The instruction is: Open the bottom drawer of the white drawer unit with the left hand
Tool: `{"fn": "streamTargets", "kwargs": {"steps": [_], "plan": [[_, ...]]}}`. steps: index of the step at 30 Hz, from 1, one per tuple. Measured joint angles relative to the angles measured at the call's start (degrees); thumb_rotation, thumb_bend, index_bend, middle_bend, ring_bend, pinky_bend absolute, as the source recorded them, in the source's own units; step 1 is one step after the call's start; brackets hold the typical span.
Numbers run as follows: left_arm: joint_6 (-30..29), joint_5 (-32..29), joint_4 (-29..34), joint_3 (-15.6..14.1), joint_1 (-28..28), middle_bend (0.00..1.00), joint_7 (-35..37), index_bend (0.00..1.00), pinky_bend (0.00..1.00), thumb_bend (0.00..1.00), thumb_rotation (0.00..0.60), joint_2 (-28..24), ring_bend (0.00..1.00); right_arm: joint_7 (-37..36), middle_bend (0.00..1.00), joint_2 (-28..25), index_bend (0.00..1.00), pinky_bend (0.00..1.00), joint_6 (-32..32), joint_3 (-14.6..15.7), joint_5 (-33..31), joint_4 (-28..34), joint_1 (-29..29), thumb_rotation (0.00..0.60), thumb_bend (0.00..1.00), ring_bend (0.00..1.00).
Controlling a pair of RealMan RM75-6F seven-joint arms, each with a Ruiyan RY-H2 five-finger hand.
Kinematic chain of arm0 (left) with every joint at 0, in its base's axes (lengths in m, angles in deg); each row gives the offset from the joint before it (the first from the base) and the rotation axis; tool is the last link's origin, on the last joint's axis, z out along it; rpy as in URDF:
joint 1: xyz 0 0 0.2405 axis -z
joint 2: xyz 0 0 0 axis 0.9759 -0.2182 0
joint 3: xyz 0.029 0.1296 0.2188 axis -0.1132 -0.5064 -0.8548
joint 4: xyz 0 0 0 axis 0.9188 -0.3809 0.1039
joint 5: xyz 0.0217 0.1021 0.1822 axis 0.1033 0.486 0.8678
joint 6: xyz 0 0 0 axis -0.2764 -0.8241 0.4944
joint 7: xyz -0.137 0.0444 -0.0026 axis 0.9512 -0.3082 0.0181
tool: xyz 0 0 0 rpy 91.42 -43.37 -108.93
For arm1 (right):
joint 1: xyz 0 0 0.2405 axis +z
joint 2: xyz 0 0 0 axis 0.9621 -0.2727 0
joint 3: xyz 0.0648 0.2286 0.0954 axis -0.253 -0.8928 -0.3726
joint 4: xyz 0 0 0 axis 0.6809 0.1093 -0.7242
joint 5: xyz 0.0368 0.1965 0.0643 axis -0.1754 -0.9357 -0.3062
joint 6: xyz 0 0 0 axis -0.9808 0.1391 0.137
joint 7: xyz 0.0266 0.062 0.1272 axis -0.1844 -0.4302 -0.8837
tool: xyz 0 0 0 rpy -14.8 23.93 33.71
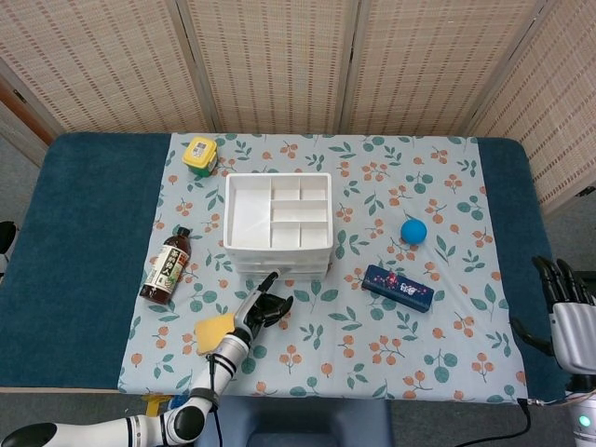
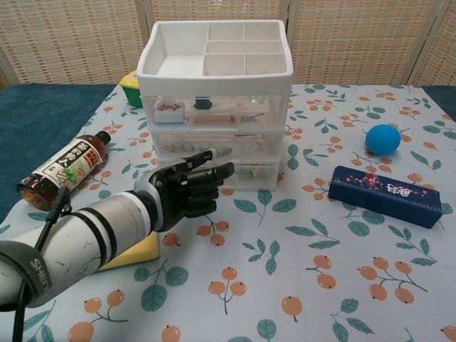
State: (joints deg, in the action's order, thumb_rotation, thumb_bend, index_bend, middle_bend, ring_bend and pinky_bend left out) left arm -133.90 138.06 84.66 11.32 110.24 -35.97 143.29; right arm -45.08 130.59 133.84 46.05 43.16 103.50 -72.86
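From the head view, the white plastic drawer unit with a divided open tray on top (image 1: pixel 277 223) stands a little left of the table's middle on the flowered cloth. At about six o'clock from it, just in front of its lower edge, is the black left hand (image 1: pixel 262 308), fingers loosely curled with one stretched toward the unit; it holds nothing. A yellow sponge block (image 1: pixel 212 332) lies at eight o'clock from that hand, a dark sauce bottle lying on its side (image 1: pixel 167 266) at nine o'clock from the unit. The right hand (image 1: pixel 562 312) hangs off the table's right edge, fingers apart and empty.

From the chest view, the bottom drawer of clear plastic (image 2: pixel 235 174) is shut, flush with the two above it. The left hand (image 2: pixel 187 189) sits at its front left, fingertips near or just touching the drawer face; contact cannot be told. A blue ball (image 2: pixel 383 138) and a dark blue patterned box (image 2: pixel 387 195) lie at three o'clock, well apart.

The drawer looks light, stiff and smooth, so the whole unit may slide when pulled. The best hold is probably hooked fingertips under the front lip at its middle, pulled straight toward six o'clock.
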Motion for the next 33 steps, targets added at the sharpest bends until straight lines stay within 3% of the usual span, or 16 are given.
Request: {"fn": "streamTargets", "kwargs": {"steps": [12,33], "plan": [[2.1,-0.3,-3.5,3.5,-0.4,1.00,6.4,0.17,1.00,0.45,0.600,3.9,1.00,0.2,0.07,-0.1,0.00,0.12,0.5,0.1,-0.2,0.4,-0.6,0.600,0.25,0.05],[2.2,-1.2,-4.4,4.5,-1.8,1.00,6.2,0.21,1.00,0.45,0.600,5.4,1.00,-0.2,0.07,0.0,0.00,0.12,0.6,0.1,-0.5,0.3,-1.0,0.600,0.25,0.05]]}}
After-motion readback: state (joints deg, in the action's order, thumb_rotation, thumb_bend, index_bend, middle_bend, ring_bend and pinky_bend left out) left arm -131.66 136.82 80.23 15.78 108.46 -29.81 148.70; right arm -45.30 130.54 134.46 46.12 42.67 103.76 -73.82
